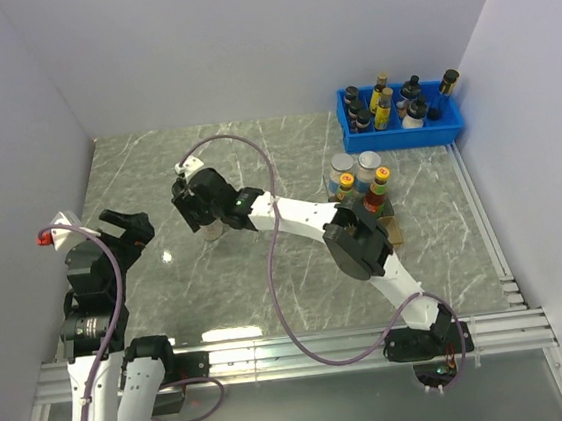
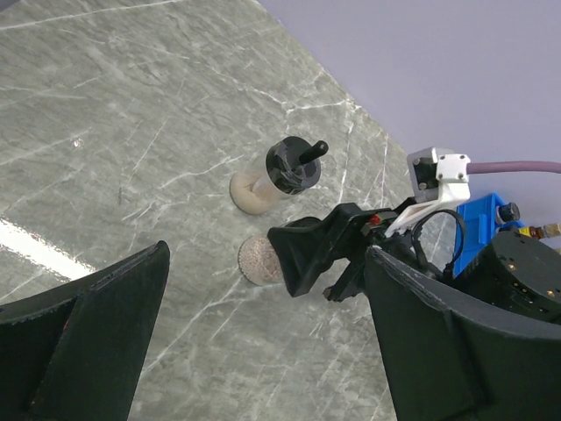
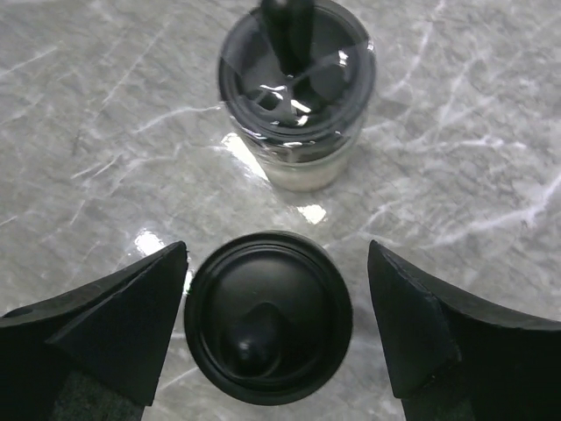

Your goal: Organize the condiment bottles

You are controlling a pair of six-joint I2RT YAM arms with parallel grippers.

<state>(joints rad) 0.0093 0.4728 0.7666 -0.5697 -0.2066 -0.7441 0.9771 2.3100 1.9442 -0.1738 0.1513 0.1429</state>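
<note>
Two black-capped little bottles stand close together left of the table's middle. In the right wrist view the near one point(image 3: 267, 317) sits between my open right gripper's point(image 3: 276, 272) fingers, untouched; the far one point(image 3: 296, 96) stands just beyond. From above, the right gripper point(image 1: 193, 208) covers them and only a pale bottle body point(image 1: 212, 230) shows. My left gripper point(image 1: 127, 225) is open and empty to their left. Its view point(image 2: 267, 254) shows one bottle point(image 2: 280, 174) and the other's speckled end point(image 2: 257, 261) under a right finger point(image 2: 307, 250). Two white silver-lidded jars point(image 1: 355, 170) and two yellow-capped brown sauce bottles point(image 1: 381, 188) stand at right.
A blue bin point(image 1: 402, 135) crowded with dark and yellow bottles stands at the back right corner. The right arm's links point(image 1: 355, 243) stretch across the table's middle, just in front of the jars and sauce bottles. Grey walls close the table on three sides.
</note>
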